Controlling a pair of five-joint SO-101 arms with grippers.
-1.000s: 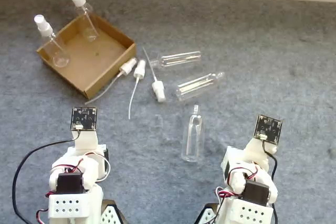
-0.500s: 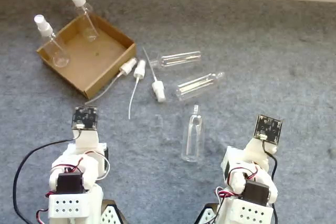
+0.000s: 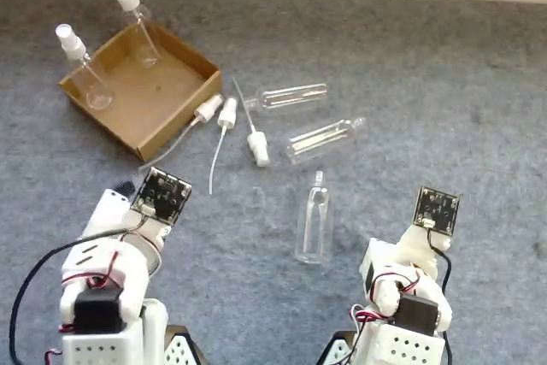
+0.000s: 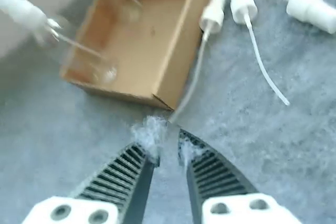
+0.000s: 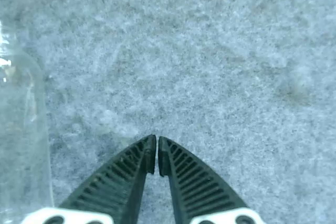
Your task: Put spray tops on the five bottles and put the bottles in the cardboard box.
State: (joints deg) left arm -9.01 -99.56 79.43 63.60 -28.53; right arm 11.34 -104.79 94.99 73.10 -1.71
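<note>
- Right now your left gripper hangs low over the grey counter, just short of the near corner of the cardboard box. Its fingers are released, a little apart, with nothing between them.
- Your right gripper sits over bare counter with its fingers clenched together on nothing. The nearest bottle lies just beside it.
- Two bottles with spray tops already on stand in the box: the left bottle at its left corner and the far bottle at its far corner.
- Three bottles without tops lie on the counter to the right of the box. The back bottle is farthest from the arms, and the middle bottle lies slanted. The nearest bottle points its neck away from the arms.
- Three loose spray tops lie between the box and those bottles. The first top and second top lie side by side next to the box's right wall. The third top lies near the middle bottle.
</note>
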